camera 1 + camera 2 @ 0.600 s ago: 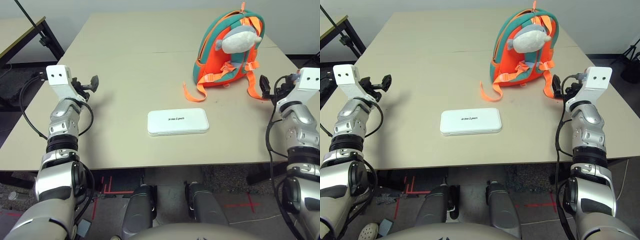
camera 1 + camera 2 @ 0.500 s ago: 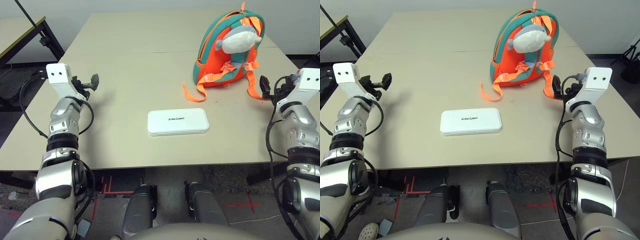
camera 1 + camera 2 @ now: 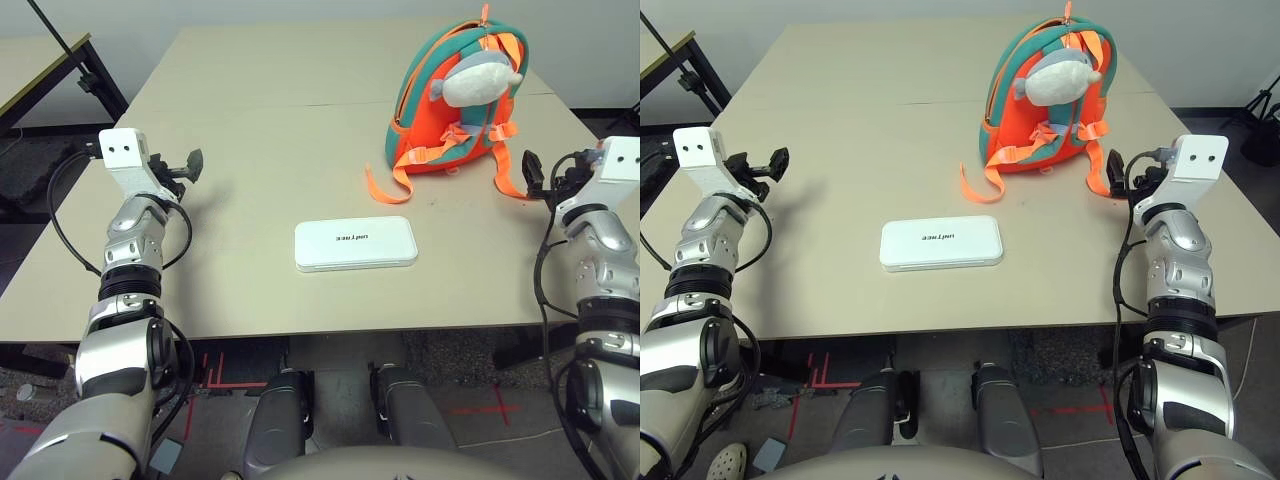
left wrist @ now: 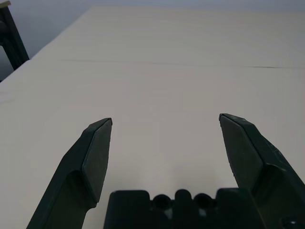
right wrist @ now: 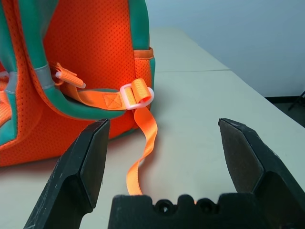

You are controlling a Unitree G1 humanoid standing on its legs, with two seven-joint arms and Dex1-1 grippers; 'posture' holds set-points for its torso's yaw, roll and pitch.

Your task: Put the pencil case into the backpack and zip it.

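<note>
**Lying flat mid-table, untouched**

Resting on the table (image 3: pixel 240 100): pencil case (image 3: pixel 355 243), near the front edge, well apart from backpack (image 3: pixel 458 92) standing far right. Left gripper (image 3: pixel 190 164) spread wide, empty; right gripper (image 3: pixel 530 172) likewise, beside an orange strap (image 5: pixel 143 138).

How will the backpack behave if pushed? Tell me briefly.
The backpack stands upright on the table, its body soft-looking fabric, so it will probably tip or sag rather than slide. Its loose orange straps trail on the tabletop and would likely drag or snag.
</note>
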